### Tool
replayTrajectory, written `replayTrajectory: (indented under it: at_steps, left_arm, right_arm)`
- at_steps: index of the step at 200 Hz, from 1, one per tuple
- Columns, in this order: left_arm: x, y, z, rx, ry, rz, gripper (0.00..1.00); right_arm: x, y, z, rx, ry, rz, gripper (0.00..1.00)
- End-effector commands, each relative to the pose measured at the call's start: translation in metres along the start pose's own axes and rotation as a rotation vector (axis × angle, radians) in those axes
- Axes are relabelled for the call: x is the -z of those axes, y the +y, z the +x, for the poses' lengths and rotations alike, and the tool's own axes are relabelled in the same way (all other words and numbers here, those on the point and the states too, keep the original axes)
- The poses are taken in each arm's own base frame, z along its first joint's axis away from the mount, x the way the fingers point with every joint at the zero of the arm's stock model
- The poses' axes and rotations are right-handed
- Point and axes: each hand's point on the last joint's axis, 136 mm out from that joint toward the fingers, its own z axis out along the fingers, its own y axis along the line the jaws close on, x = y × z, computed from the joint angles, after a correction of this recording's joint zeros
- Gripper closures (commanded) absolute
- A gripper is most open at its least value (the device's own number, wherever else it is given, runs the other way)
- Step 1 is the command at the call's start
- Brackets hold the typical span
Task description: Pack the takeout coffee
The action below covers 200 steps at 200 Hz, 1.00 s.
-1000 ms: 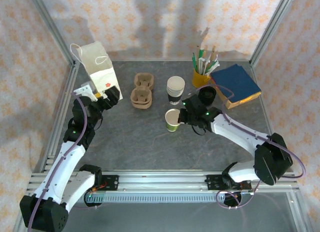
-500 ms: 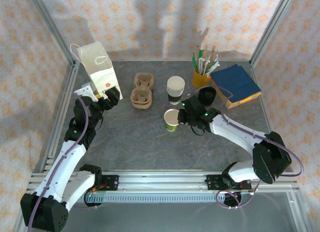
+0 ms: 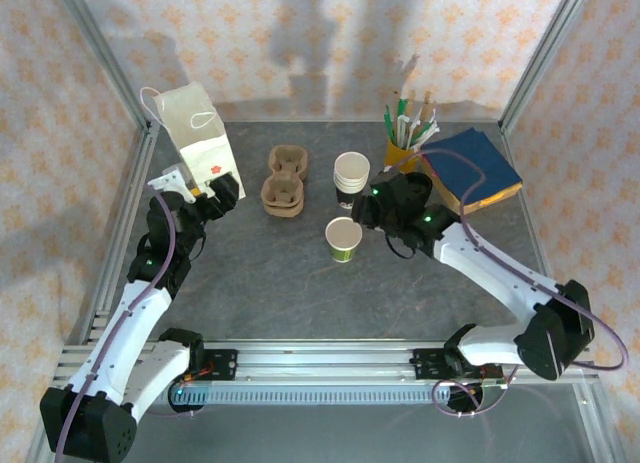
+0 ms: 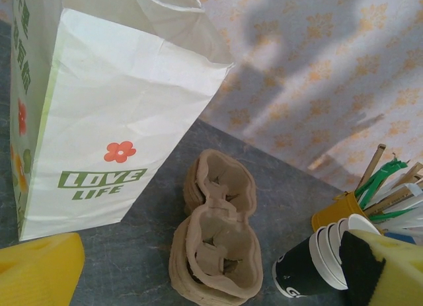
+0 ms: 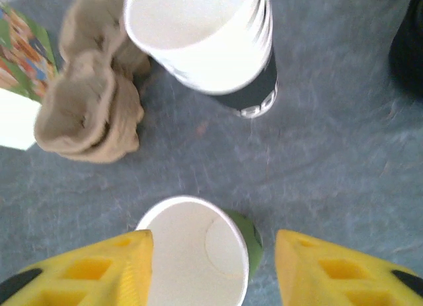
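Mid-table, lidless takeout coffee (image 3: 344, 239) stands upright, near cup stack (image 3: 351, 173). Right gripper (image 5: 211, 238) jaws apart above its rim, not clamping. Left gripper (image 4: 211, 246) spread wide by paper bag (image 4: 112, 121). Risk: a sideways swing clips the light cup and tips it.

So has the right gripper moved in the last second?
Yes. The right gripper has drawn away from the green cup, shifting farther up the table toward the cup stack.
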Motion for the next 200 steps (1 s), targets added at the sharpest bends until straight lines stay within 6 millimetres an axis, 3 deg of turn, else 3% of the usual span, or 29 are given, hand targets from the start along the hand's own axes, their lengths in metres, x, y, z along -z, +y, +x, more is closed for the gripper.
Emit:
replayTrajectory:
  at_steps: [1, 47, 87, 145, 200]
  left_arm:
    - [0.008, -0.008, -0.011, 0.017, -0.027, 0.015, 0.01]
    - [0.011, -0.007, -0.011, 0.011, -0.031, 0.016, 0.01]
    - [0.011, -0.008, -0.011, 0.011, -0.034, 0.019, 0.01]
    - [0.010, -0.006, -0.007, 0.014, -0.025, 0.023, 0.01]
    - [0.012, -0.006, -0.006, 0.018, -0.025, 0.025, 0.01]
  right_arm:
    - [0.018, -0.029, -0.033, -0.001, -0.103, 0.124, 0.45]
    - [0.021, -0.091, -0.089, -0.114, -0.206, 0.238, 0.39]
    - [0.006, -0.139, -0.116, -0.195, -0.220, 0.336, 0.37]
    - [-0.033, -0.173, -0.121, -0.257, -0.132, 0.361, 0.37]
    - [-0.064, -0.182, -0.106, -0.276, -0.031, 0.357, 0.39]
